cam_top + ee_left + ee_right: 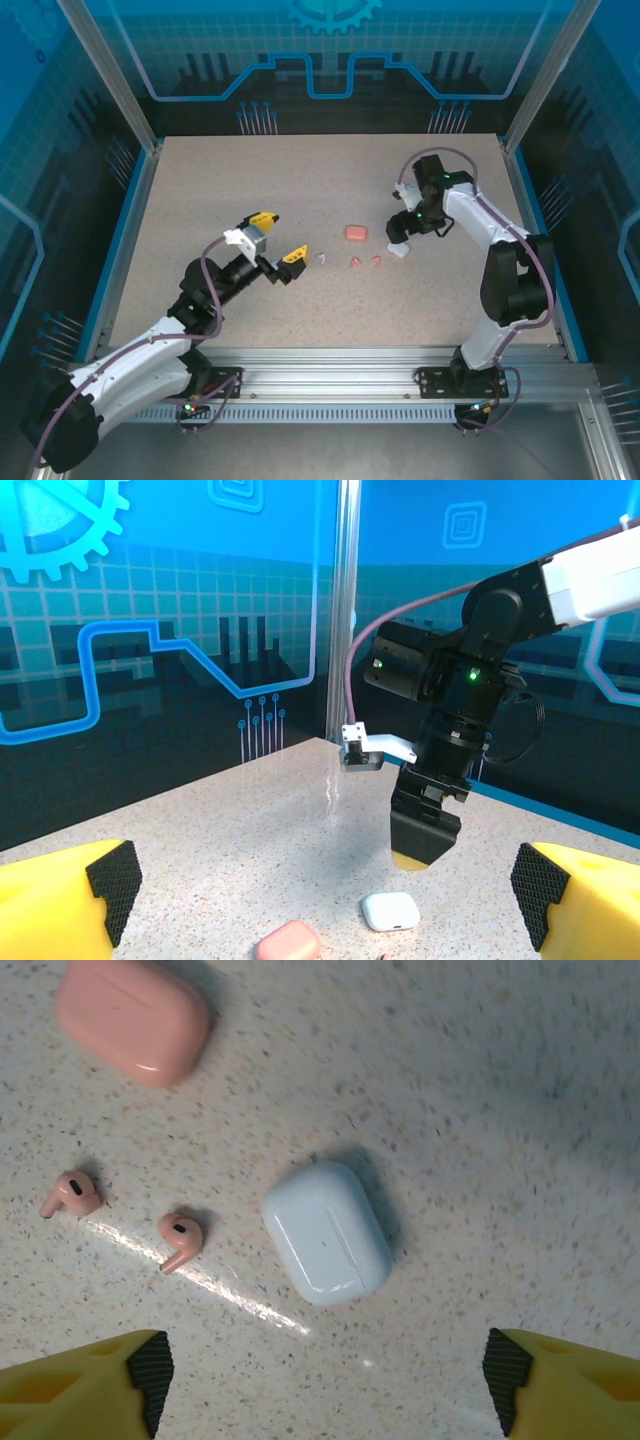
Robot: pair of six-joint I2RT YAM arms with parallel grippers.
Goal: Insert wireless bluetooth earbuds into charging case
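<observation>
Top external: pink case (pixel 355 232) and white case (pixel 398 251) lie shut on the bench (pixel 250 170), with two pink earbuds (pixel 355 262) loose at 6 o'clock of the pink case and a white earbud (pixel 321 257) at 8. Left wrist: left gripper (pixel 322 885) gapes wide, empty. Right wrist: right gripper (pixel 325 1370) is spread wide over the white case, holding nothing. By my judgement, nothing is inserted yet.

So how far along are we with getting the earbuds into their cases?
Nothing looks done yet: the pink case and white case both lie shut, with two pink earbuds loose on the table beside them. Nothing is in hand; the right claw hangs open over the white case and the left claw is open too. Opening the cases and seating every earbud is left.
</observation>
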